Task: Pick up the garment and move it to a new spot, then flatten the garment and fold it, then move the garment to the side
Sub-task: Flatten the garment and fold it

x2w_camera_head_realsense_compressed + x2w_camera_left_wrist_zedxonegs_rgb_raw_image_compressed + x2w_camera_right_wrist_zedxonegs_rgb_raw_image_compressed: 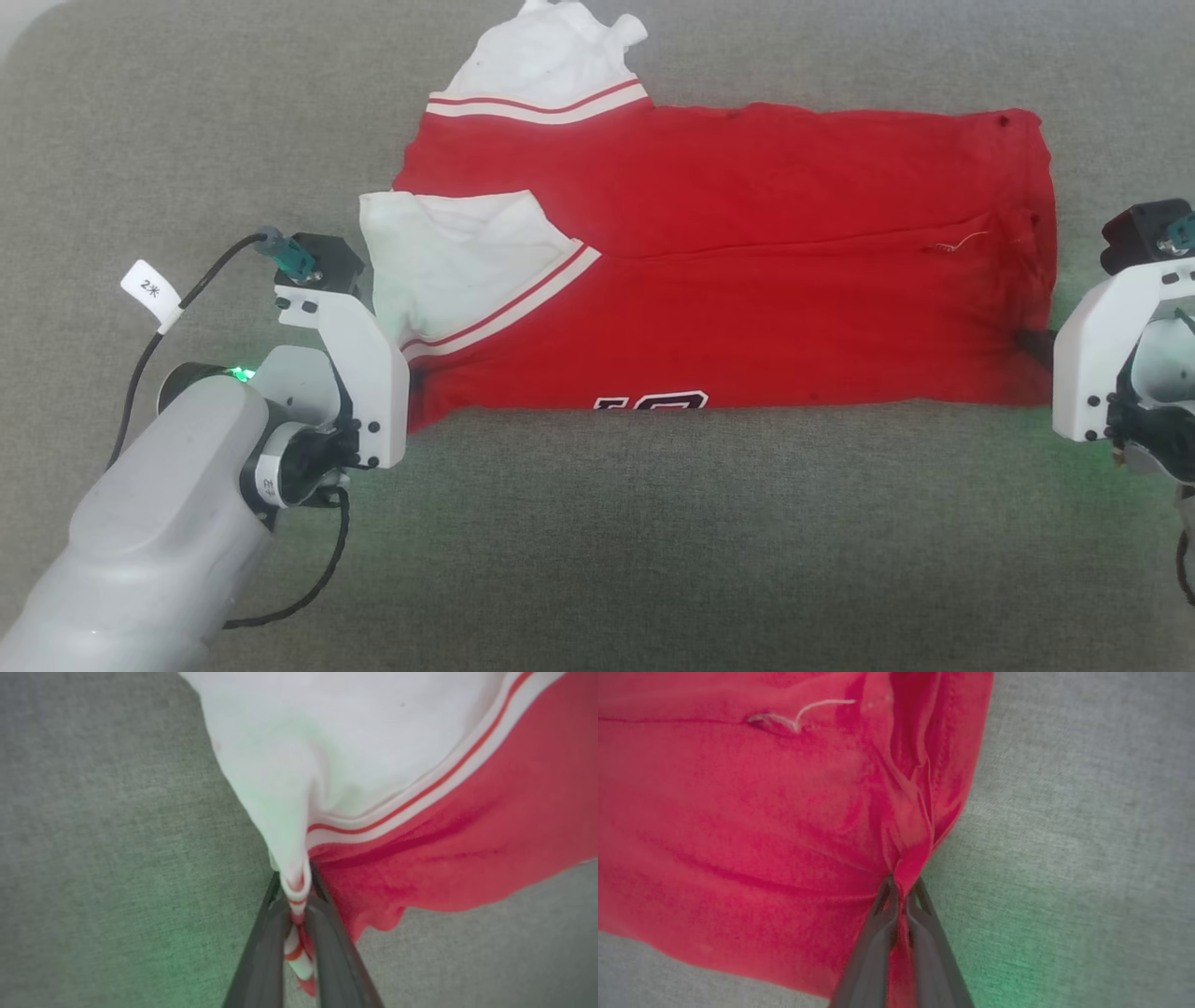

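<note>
Head view: one garment [747,233] lay on the grey fabric surface [653,541], folded lengthwise, running from 9 to 3 o'clock across the middle. Two white sleeves counted: one sleeve [551,56] stuck out at 12 o'clock, the other sleeve [448,252] was laid over the red body toward 9 o'clock. A cut-off strip of black lettering [651,401] showed on the near folded edge, at 6 o'clock of the garment.

Two arms in that view: my left arm [159,523] at 8 o'clock, at the garment's sleeve end, and my right arm [1111,364] at 3 o'clock, at its hem end. The wrist mounts hid the fingertips there, so grip state was unreadable from the head view. One cable tag [149,287] hung at 9 o'clock.

The wrist views filled that in. Left wrist: two dark fingers [261,952], left jaws closed tight on a bunched bit of striped trim where the white sleeve meets red. Cloth gathered into a point on the surface.

Right wrist: two fingers [873,952], right jaws pinched closed on the red corner of the hem, with folds fanning out toward 12 o'clock. One loose white thread [803,711] sat at 11 o'clock; it was a faint speck in the head view.
</note>
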